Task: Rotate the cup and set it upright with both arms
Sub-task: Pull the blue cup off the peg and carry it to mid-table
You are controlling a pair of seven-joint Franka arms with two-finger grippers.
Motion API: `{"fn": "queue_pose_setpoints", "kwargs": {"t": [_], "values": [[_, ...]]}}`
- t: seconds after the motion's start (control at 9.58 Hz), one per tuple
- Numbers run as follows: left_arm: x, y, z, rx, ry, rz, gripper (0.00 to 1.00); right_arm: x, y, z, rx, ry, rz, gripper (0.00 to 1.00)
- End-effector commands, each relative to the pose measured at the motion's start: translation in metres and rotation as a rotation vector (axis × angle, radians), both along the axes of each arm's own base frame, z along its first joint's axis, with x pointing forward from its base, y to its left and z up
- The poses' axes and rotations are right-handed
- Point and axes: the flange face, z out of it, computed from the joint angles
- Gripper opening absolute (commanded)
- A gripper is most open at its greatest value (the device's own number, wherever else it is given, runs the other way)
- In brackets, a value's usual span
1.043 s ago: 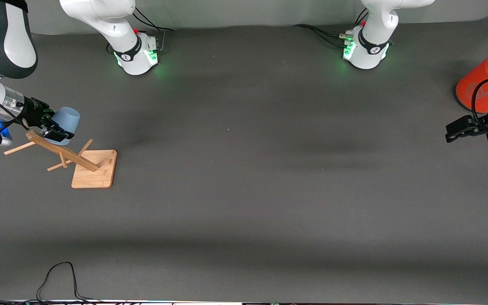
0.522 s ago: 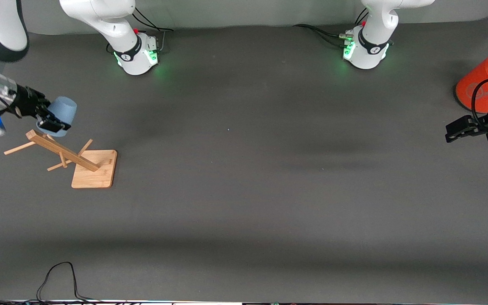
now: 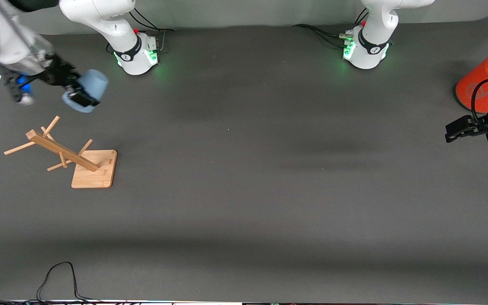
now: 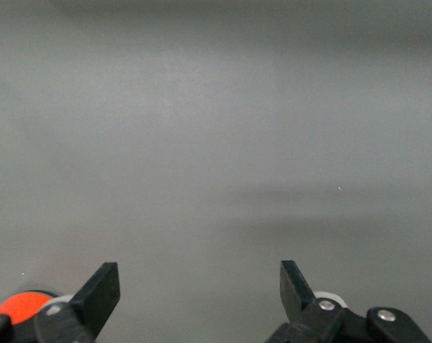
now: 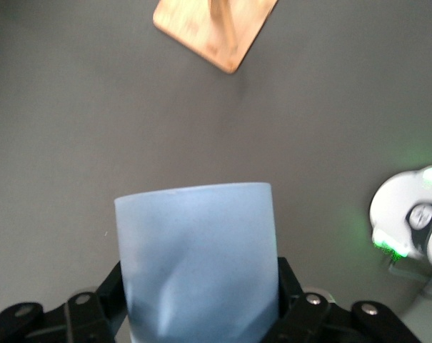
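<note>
My right gripper (image 3: 78,96) is shut on the pale-blue cup (image 3: 90,87) and holds it in the air on its side, over the table between the wooden rack (image 3: 64,157) and the right arm's base (image 3: 136,53). In the right wrist view the cup (image 5: 198,250) fills the space between the fingers (image 5: 293,286), its open end pointing away from the right gripper (image 5: 199,296). My left gripper (image 3: 456,129) waits open beside the orange cylinder (image 3: 483,82). The left wrist view shows the left gripper (image 4: 199,286) with nothing between its fingers (image 4: 101,289).
The wooden rack stands on a square base (image 3: 95,169) toward the right arm's end, its pegs bare. The base (image 5: 216,28) also shows in the right wrist view. The left arm's base (image 3: 364,51) glows green. A black cable (image 3: 57,277) lies at the table's near edge.
The right gripper has lifted the cup clear of the rack's peg and carried it up toward the right arm's base. The left arm has not moved.
</note>
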Motion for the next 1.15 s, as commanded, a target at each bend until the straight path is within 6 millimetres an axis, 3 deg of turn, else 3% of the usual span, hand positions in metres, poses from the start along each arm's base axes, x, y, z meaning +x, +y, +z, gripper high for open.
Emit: {"fn": "queue_pose_setpoints", "kwargs": {"t": [0.0,0.31,0.52,0.73,1.04], "values": [[-0.001,-0.002,0.005,0.011,0.008,-0.002,1.00,0.011,0.092,0.003,-0.005,0.042,-0.133,0.55],[-0.001,-0.002,0.005,0.011,0.009,-0.002,1.00,0.037,0.231,-0.024,-0.086,0.057,-0.269,0.55],[-0.001,-0.002,0.005,0.011,0.008,-0.002,1.00,0.045,0.304,-0.060,-0.121,0.043,-0.371,0.55],[-0.002,-0.004,0.004,0.011,0.017,-0.003,1.00,0.040,0.361,-0.104,-0.177,0.012,-0.447,0.54],[-0.002,-0.003,0.004,0.011,0.017,-0.002,1.00,0.034,0.428,-0.171,-0.252,-0.053,-0.574,0.54]]}}
